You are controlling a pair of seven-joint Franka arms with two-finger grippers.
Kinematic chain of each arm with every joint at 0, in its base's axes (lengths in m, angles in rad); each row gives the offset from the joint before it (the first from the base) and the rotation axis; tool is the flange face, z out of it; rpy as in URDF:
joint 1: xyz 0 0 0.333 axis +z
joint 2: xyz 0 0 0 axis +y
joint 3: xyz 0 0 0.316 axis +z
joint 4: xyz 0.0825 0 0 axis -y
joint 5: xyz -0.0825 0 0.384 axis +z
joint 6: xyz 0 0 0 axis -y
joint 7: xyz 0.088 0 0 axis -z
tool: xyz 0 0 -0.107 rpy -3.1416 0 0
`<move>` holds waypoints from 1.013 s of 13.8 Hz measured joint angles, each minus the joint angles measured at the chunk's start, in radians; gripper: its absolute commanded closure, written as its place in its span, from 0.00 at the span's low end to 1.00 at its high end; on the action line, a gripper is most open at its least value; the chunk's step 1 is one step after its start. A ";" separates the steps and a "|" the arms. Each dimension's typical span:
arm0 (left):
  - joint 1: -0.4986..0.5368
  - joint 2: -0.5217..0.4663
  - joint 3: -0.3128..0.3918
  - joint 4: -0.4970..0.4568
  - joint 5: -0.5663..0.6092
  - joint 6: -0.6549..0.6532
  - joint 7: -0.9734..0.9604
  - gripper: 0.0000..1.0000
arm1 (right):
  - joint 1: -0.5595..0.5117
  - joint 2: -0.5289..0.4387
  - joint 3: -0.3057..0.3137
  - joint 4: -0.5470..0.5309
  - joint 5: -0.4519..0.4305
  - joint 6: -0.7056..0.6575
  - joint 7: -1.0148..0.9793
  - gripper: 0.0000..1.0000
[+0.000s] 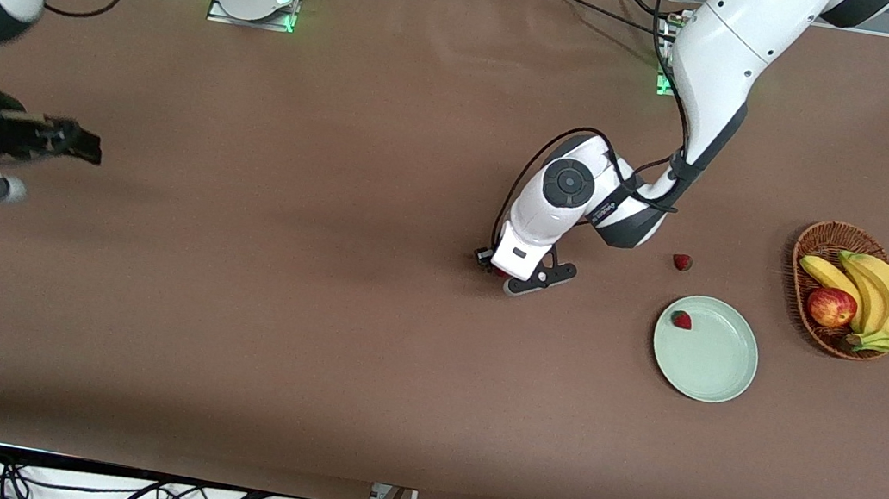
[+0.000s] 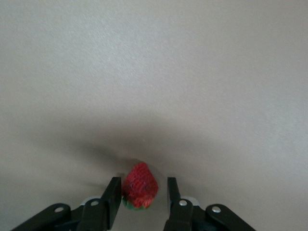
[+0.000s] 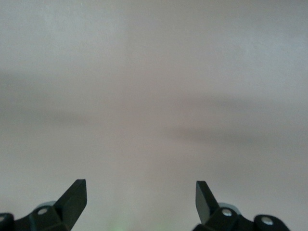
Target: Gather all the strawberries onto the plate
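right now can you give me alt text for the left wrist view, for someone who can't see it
A small red strawberry with a green top sits on the plain brown tabletop between the two black fingers of the left claw. One finger touches the berry and the other stands just clear of it. Nothing else appears in this view.

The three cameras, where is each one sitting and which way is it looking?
Front view: high across the table, facing both robots' bases; shows both arms, the plate with one strawberry in it, and the basket.
Left wrist view: on the left arm, looking down at the table; shows the left gripper and its fingers around a strawberry.
Right wrist view: on the moving right arm, looking at bare table; shows the open right gripper.
Shared: the front and left wrist views both show the left gripper.
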 measured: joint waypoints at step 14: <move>0.071 -0.001 0.011 0.052 0.053 -0.204 -0.046 1.00 | -0.077 -0.176 0.061 -0.060 -0.050 -0.079 -0.005 0.00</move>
